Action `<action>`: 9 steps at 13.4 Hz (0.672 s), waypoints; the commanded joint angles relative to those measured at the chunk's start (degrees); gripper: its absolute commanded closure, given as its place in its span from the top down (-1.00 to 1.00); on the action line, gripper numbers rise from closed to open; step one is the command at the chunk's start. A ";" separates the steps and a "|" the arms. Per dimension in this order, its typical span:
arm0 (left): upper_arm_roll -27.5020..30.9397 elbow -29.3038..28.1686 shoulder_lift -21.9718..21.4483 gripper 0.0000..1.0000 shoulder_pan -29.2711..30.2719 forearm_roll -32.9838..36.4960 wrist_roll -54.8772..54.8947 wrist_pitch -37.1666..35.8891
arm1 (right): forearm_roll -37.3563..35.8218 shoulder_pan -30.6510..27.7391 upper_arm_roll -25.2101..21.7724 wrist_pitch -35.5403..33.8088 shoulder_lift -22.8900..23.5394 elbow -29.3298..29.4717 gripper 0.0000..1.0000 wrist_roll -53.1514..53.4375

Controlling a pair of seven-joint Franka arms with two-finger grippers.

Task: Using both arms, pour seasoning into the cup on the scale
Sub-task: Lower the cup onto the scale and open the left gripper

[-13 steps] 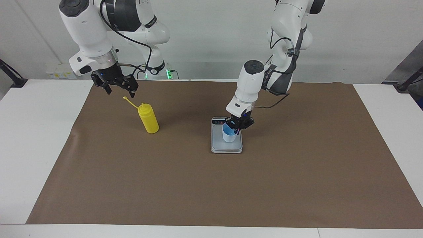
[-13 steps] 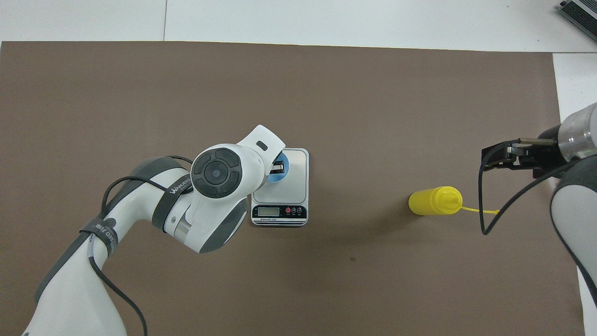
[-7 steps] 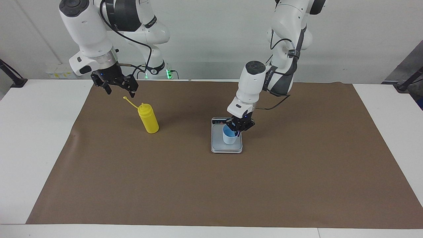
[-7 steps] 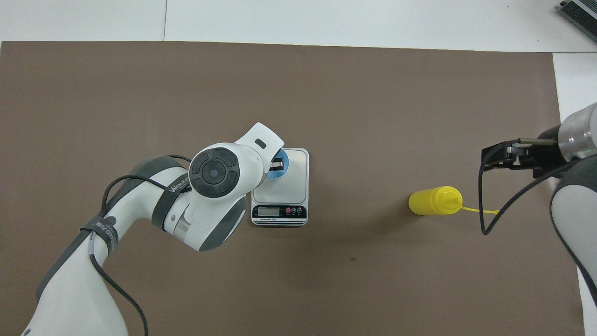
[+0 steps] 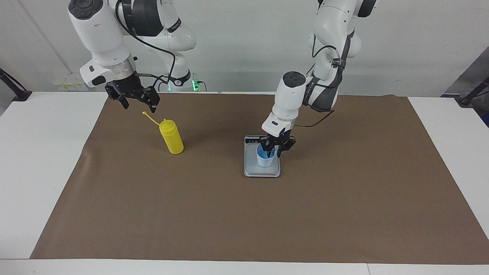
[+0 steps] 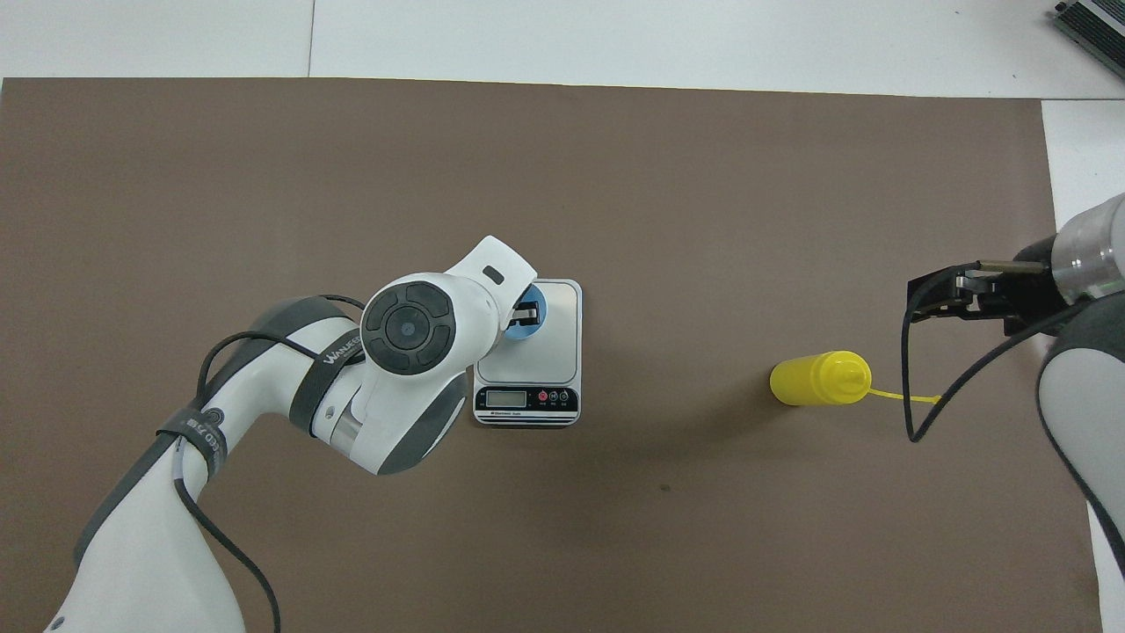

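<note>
Facing view: cup (image 5: pixel 265 158) stands upright on the scale (image 5: pixel 262 172), left gripper (image 5: pixel 276 146) right at its rim with fingers spread, apparently letting go. Seasoning (image 5: pixel 171 136) stands upright, well apart from the scale toward the right arm's end. Right gripper (image 5: pixel 138 100) hangs open over the mat near its nozzle, so the right arm is the nearer one to take it, likely by a side grasp across the vertical axis.

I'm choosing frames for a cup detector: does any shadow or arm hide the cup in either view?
Facing view: even light, and the cup on the scale shows whole but for its rim under the left gripper. Overhead view: the left arm's wrist covers about half of the cup; the seasoning bottle throws only a faint shadow on the brown mat.
</note>
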 commanded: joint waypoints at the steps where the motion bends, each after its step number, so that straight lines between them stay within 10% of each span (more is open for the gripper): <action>1: 0.93 2.10 -1.11 1.00 0.36 1.30 -0.61 -3.95 | 0.32 -0.67 0.20 -0.86 -0.05 0.53 1.00 -1.42; 9: 0.76 7.39 -9.02 1.00 11.68 0.77 17.39 -19.44 | 0.32 -0.67 0.20 -0.86 -0.05 0.53 1.00 -1.42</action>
